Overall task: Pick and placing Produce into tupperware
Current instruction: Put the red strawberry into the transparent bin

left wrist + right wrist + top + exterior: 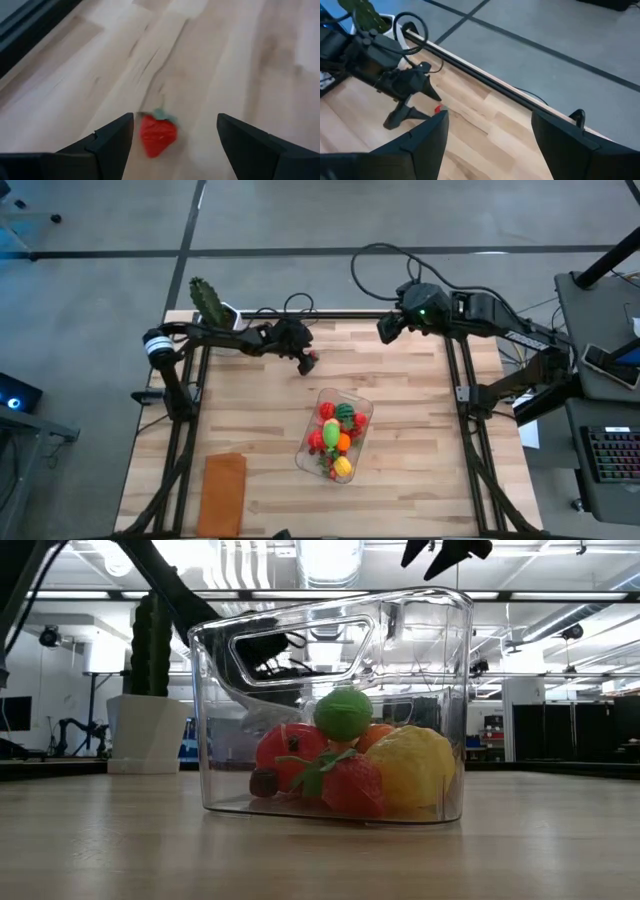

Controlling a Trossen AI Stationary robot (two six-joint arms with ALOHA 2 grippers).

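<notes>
Strawberry (pixel 158 135) looks light, hard and slick; we would pinch its widest part. Our left hand (pixel 172 137) straddles it, fingers apart; right hand (pixel 487 135) waits, spread, above the bench (pixel 400 380).

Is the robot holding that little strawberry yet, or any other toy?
No, nothing is held. The left gripper is open, its fingers on either side of the strawberry lying on the table. The right gripper is open and empty.

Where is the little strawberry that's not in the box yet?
In the high view, the strawberry lies on the table's far side, between the open fingers of the left gripper, up from the tupperware.
</notes>
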